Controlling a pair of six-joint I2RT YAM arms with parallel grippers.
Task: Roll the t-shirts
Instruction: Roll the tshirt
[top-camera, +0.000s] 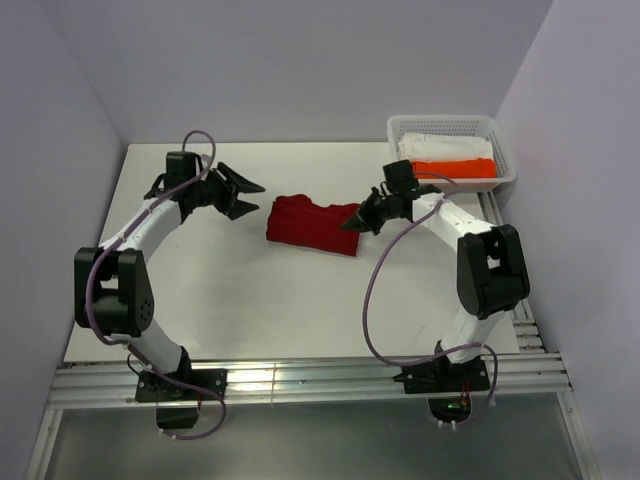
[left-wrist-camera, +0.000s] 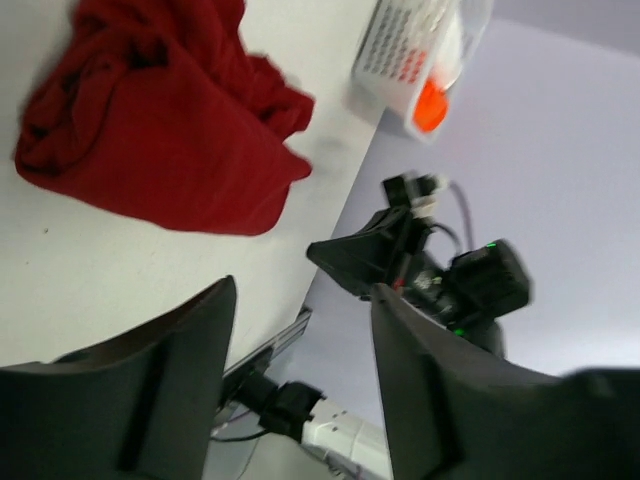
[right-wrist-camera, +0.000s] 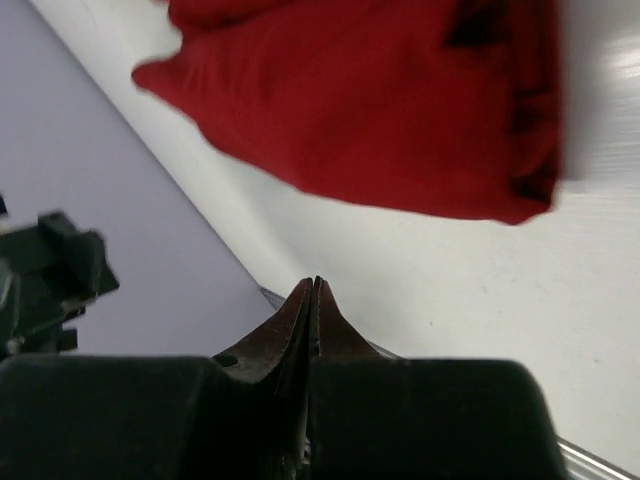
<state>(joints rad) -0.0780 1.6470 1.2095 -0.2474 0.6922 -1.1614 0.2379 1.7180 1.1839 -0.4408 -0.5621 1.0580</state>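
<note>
— Right, starting at the left: the left gripper (top-camera: 255, 200) hangs over the table (top-camera: 250, 300), jaws spread wide, nothing between them.
— And the shirt?
— The t-shirt (top-camera: 310, 226), dark red, lies bunched into a thick bundle mid-table, just right of that gripper. It's near, but not touching.
— The other side?
— The right gripper (top-camera: 352, 222) points at the bundle's right end with its fingers pressed flat together, gripping nothing. Its wrist view shows a strip of bare table between the tips and the cloth.
— So the shirt sits between the two?
— Yes, with neither holding it.
— Far right?
— A white basket (top-camera: 505, 152) sits in the back corner with a white cloth (top-camera: 440, 147) and an orange cloth (top-camera: 455, 168) folded inside, well apart from the shirt.
</note>
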